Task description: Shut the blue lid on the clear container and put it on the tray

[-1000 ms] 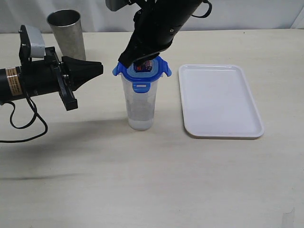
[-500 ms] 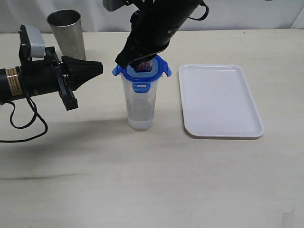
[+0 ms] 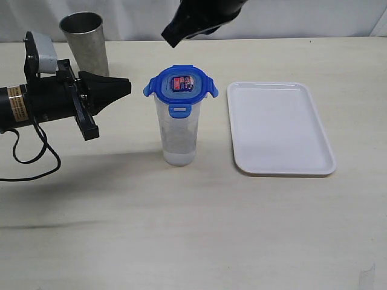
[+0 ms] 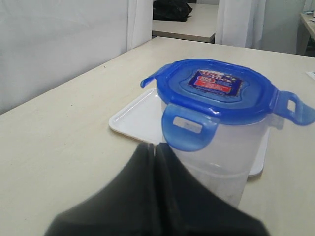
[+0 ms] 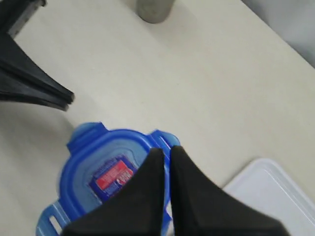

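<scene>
The clear container (image 3: 179,133) stands upright on the table with the blue lid (image 3: 180,86) resting on its rim, sticker up, flaps sticking out. The same lid (image 4: 216,88) fills the left wrist view and shows as the lid (image 5: 106,167) in the right wrist view. My left gripper (image 3: 127,87) is shut, level with the lid and a short gap to its left; its tips (image 4: 155,146) point at the container (image 4: 231,157). My right gripper (image 3: 171,37) is shut and empty, raised well above the lid; its tips (image 5: 166,150) hang over the lid's edge. The white tray (image 3: 279,127) lies empty to the right.
A grey steel cup (image 3: 84,42) stands at the back left, behind my left arm. The left arm's cable (image 3: 33,154) loops over the table at the left. The tray (image 4: 142,115) lies just behind the container in the left wrist view.
My right gripper has lifted off the lid and risen toward the top of the exterior view, leaving the lid on the container. The left arm has not moved.
</scene>
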Robot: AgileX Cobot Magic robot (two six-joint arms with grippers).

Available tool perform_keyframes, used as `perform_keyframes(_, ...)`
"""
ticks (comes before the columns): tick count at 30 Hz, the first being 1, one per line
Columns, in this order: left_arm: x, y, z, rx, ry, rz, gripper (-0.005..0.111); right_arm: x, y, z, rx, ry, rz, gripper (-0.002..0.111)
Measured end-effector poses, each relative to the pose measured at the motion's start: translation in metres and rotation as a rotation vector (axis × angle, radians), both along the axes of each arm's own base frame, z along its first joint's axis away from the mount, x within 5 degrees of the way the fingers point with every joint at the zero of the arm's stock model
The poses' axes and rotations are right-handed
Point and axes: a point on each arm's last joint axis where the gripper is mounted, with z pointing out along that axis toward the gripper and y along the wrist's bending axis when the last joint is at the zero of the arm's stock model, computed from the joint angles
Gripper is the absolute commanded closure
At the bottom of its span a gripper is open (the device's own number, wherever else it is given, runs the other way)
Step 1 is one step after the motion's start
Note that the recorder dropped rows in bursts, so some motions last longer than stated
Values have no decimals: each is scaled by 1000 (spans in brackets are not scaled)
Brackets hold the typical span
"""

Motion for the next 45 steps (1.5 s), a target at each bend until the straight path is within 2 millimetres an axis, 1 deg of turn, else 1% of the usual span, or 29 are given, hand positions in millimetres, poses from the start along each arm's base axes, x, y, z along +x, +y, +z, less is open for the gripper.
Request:
perform_keyframes(3, 0, 0, 0, 0, 0, 0, 107, -9, -12, -4, -14, -41, -50, 104)
perform_keyframes(5, 0, 0, 0, 0, 0, 0, 107, -13, -20, -13, -2, -77, -81, 104)
perform_keyframes(7, 0, 0, 0, 0, 0, 0, 107, -12, -30, -22, 25, -112, -111, 104)
perform_keyframes(9, 0, 0, 0, 0, 0, 0, 107, -7, -41, -31, 38, -128, -146, 104)
perform_keyframes(13, 0, 0, 0, 0, 0, 0, 107, 9, -70, -59, 9, -97, -226, 104)
perform_keyframes(16, 0, 0, 0, 0, 0, 0, 107, 18, -81, -78, -26, -59, -213, 104)
perform_keyframes(19, 0, 0, 0, 0, 0, 0, 107, 20, -78, -87, 11, -22, -134, 104)
perform_keyframes(22, 0, 0, 0, 0, 0, 0, 107, 19, -68, -87, 52, -41, 2, 104)
perform_keyframes(25, 0, 0, 0, 0, 0, 0, 107, 18, -62, -84, 102, -67, 76, 104)
perform_keyframes(31, 0, 0, 0, 0, 0, 0, 107, 18, -59, -82, 121, -86, 107, 104)
perform_keyframes(45, 0, 0, 0, 0, 0, 0, 107, 11, -56, -87, 124, -6, 156, 104)
